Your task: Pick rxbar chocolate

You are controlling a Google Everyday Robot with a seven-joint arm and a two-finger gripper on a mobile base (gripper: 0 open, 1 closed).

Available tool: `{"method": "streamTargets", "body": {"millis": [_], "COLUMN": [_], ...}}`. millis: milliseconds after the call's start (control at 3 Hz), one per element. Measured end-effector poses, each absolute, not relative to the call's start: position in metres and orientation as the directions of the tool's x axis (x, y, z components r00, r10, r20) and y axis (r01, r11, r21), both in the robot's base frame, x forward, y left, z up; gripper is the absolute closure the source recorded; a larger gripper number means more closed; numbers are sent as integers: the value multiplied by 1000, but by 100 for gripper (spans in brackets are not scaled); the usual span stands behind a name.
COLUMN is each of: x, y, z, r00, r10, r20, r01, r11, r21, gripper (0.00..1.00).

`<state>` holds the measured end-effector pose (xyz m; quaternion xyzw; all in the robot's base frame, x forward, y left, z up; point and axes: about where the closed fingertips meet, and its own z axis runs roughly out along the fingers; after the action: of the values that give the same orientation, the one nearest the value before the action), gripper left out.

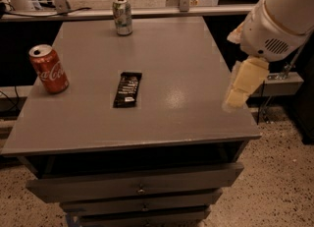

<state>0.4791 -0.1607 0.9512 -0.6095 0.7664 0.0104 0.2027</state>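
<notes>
Camera view. Grey cabinet top (186, 59) fills the middle of the frame, with drawer fronts (98, 187) stacked below its near edge.

Red cola can (47, 69) stands upright at the left edge. Pale green-white can (122, 16) stands upright at the upper centre, near the far edge. Both are well apart from each other and from the bar. Nothing lies between the bar and the right side of the top.

rxbar chocolate (127, 89) lies flat, slightly left of centre. It has a black glossy wrapper and its long axis runs roughly away from the viewer. White lettering is present but too small to read.

White arm housing (274, 24) enters from the upper right and is cut off by the frame edge. The gripper (236, 97), pale yellow, hangs below it over the right edge of the top, well apart from the bar. It is seen as one blurred block, but it is open. It holds nothing that I can see.
</notes>
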Motion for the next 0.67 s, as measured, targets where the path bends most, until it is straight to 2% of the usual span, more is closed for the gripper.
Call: {"method": "streamTargets", "body": {"millis": [667], "x": [527], "y": [-46], "z": [916], "r00": [-142], "r10": [-818], "r20": [-558], "r01": [-948], "r11": [274], "r21": [-161], "gripper": [0]}}
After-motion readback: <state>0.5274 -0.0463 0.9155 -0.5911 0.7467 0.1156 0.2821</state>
